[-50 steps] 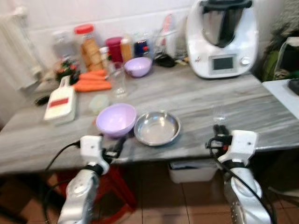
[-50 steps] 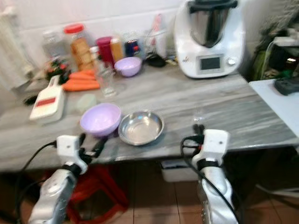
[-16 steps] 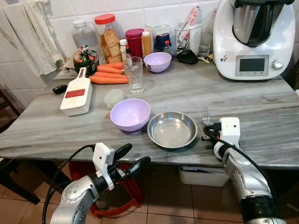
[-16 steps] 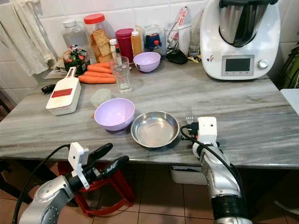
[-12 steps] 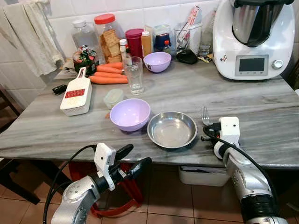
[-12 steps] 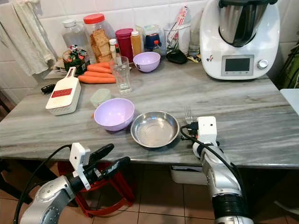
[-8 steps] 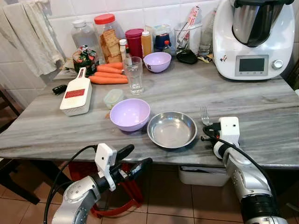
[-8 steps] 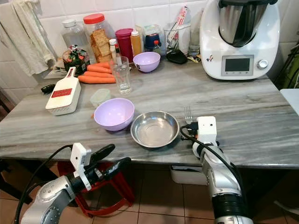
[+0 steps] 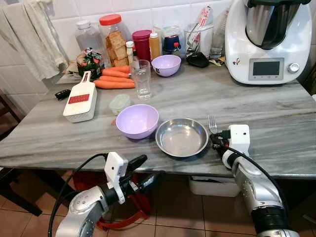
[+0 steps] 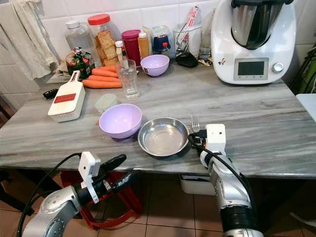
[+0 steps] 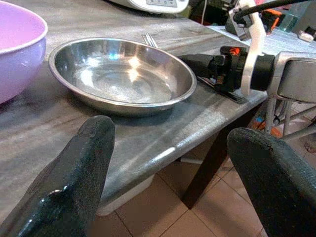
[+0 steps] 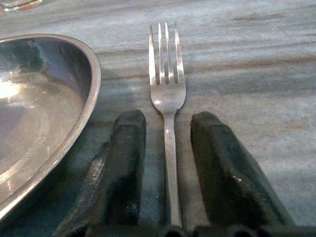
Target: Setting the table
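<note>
1. The left gripper (image 9: 142, 177) hangs a little above table level at the front (image 9: 44, 143) edge, in front of the lilac bowl (image 9: 138, 120). Its two fingers stand wide apart and hold nothing.
2. The steel plate (image 9: 181, 137) sits near the front edge, touching or almost touching the bowl on its left side.
3. The fork (image 12: 168, 106) lies flat on the table just to the right of the plate, apart from its rim.
4. Its long axis runs from front to back: the tines point away from the robot and the handle points toward the table edge.
5. The right gripper (image 9: 216, 140) rests at the table level with one finger on each side of the handle. The fingers are a little apart, and I cannot tell if they touch the metal.
6. I judge the fork to be light, stiff and slippery. It lies flat, so it is hard to lift; the best hold is across the narrow handle, a little behind the tines.
</note>
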`<state>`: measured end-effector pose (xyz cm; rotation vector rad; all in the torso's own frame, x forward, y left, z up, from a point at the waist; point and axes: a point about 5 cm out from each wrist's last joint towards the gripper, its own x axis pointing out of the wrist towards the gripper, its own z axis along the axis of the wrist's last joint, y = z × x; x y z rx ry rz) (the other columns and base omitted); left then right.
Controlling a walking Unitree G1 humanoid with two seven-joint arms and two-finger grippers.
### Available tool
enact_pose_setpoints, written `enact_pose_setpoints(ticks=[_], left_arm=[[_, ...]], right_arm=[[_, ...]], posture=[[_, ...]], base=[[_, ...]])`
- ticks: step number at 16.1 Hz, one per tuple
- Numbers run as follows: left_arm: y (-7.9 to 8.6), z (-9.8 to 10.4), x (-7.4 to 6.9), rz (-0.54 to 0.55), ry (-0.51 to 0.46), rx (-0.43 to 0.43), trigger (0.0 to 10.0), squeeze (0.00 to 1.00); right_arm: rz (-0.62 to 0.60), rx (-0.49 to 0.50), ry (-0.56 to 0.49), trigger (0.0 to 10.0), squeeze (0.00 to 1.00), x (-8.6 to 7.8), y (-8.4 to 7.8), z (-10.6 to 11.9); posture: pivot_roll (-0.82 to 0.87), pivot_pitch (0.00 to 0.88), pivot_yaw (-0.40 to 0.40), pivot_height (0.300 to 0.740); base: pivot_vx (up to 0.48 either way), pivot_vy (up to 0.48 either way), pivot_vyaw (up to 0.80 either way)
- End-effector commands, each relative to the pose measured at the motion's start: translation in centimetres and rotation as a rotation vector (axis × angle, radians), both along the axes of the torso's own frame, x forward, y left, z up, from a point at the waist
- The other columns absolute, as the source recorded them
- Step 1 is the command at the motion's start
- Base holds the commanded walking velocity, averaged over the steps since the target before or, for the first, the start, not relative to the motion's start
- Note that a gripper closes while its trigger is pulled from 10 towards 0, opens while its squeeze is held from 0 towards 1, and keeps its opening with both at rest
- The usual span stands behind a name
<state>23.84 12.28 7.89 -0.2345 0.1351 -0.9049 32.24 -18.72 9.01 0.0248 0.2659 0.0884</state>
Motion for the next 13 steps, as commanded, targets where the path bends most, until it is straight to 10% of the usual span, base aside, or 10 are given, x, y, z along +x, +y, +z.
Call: enact_pose_setpoints(ticks=[1, 13], left_arm=[[0.3, 0.5, 0.0, -0.012, -0.020, 0.010, 10.0, 0.00], [0.4, 1.1, 1.1, 0.065, -0.051, -0.015, 10.0, 0.00]], right_arm=[[-0.006, 0.017, -0.013, 10.0, 1.00, -0.2, 0.1, 0.3], [-0.177, 0.065, -0.330, 10.0, 1.00, -3.4, -0.5, 4.2]], posture=[[-0.15, 0.000, 0.130, 0.740], [-0.16, 0.000, 0.133, 0.740]], base=[[0.000, 0.000, 0.00], [0.000, 0.000, 0.00]])
